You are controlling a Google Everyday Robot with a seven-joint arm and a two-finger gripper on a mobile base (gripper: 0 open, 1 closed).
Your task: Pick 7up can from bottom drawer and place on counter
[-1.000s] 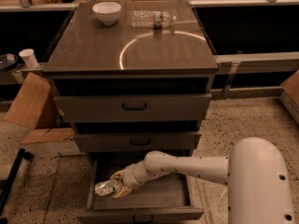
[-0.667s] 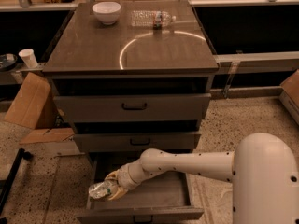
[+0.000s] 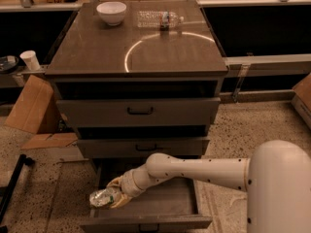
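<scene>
The 7up can (image 3: 101,197), silvery and wrinkly with green marks, lies sideways in my gripper (image 3: 111,197) over the left wall of the open bottom drawer (image 3: 160,205). The gripper is shut on the can and holds it just above the drawer's left edge. My white arm (image 3: 194,171) reaches in from the lower right across the drawer. The counter (image 3: 102,52), a glossy brownish-grey slab, tops the grey cabinet above.
A white bowl (image 3: 111,12) stands and a clear plastic bottle (image 3: 159,19) lies on its side at the back of the counter. Two grey drawers (image 3: 140,111) with taller fronts stick out above the bottom one. Cardboard (image 3: 29,106) and a white cup (image 3: 32,60) are at the left.
My gripper has moved left and slightly up with the can, from inside the drawer to over its left wall.
</scene>
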